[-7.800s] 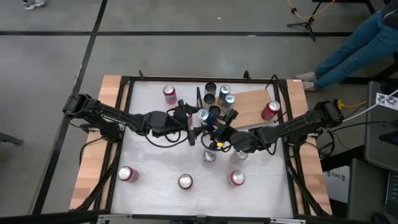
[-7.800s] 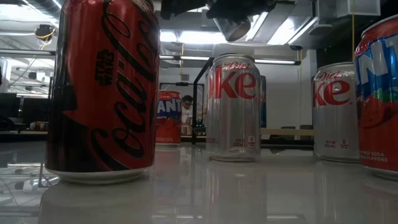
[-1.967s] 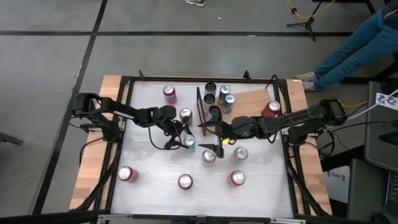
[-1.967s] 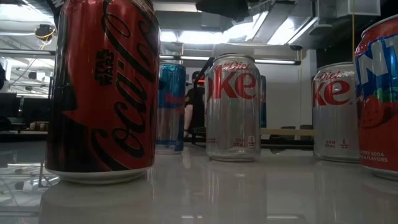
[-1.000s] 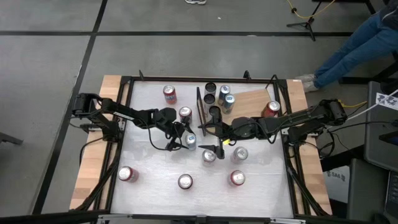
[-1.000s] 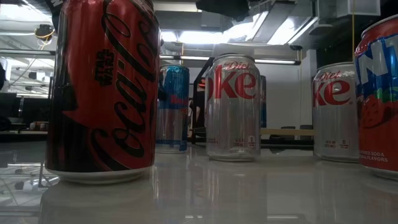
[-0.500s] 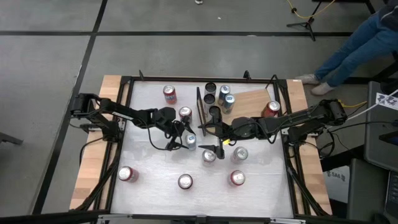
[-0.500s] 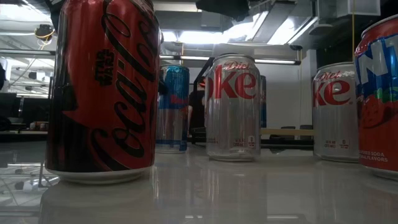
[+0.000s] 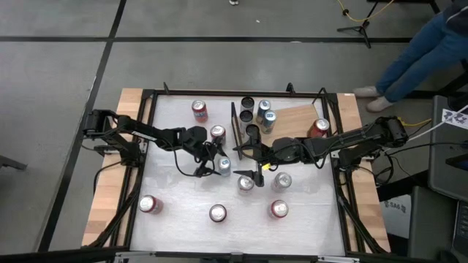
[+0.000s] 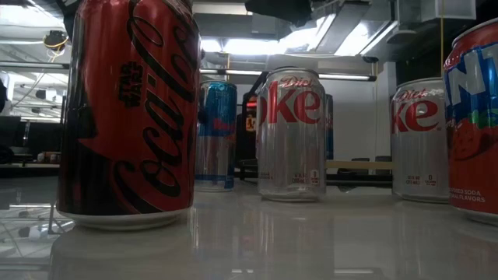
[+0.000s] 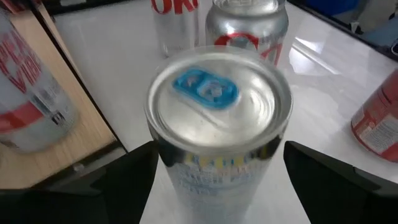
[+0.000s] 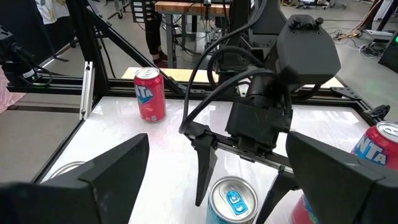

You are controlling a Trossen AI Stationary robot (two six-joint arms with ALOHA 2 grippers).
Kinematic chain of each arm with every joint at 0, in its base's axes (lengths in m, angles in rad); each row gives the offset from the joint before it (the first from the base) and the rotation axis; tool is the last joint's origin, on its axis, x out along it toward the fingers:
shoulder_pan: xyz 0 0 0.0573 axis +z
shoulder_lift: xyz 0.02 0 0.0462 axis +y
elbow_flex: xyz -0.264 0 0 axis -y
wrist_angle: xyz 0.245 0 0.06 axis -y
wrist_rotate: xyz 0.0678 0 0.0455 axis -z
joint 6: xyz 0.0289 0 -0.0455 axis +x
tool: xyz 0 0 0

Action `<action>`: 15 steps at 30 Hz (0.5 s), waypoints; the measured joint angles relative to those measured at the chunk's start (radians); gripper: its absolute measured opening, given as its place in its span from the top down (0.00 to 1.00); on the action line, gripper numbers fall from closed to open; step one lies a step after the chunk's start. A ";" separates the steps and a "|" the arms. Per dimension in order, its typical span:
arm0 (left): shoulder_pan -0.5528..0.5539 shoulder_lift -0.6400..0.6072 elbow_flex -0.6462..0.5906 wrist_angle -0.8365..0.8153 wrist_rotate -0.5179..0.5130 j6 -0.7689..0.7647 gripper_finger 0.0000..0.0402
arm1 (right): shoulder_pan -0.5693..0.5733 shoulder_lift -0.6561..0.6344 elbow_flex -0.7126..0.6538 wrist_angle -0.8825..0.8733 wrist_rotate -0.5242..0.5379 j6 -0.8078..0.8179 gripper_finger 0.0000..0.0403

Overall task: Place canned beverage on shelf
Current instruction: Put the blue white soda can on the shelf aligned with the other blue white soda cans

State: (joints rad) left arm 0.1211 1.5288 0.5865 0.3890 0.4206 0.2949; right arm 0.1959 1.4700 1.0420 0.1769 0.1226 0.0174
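Nearby, left hand open astride blue-tab can, silver cans beside, right hand open.

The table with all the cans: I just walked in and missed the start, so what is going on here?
Two robot arms are stocking a wooden shelf with drink cans. The left claw stands open around a blue-tabbed can upright on the white table, its fingers on either side without gripping it. The right claw waits open close by, near the shelf's black frame. A few cans already stand on the shelf; others are scattered over the table.
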 joint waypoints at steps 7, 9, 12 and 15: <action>0.000 0.000 0.000 -0.007 0.000 0.000 0.16 | 0.000 0.000 0.000 0.000 0.000 0.000 0.09; 0.000 -0.004 0.000 -0.013 -0.001 0.000 0.16 | 0.000 0.000 0.000 0.000 0.000 0.000 0.09; 0.000 -0.011 0.000 -0.015 0.000 0.002 0.16 | 0.000 0.000 0.000 0.000 0.000 0.000 0.09; 0.000 -0.029 0.000 -0.019 -0.001 0.003 0.16 | 0.000 0.000 0.000 0.000 0.000 0.000 0.09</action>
State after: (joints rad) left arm 0.1207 1.4997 0.5863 0.3701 0.4198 0.2981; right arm 0.1957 1.4696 1.0420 0.1768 0.1226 0.0174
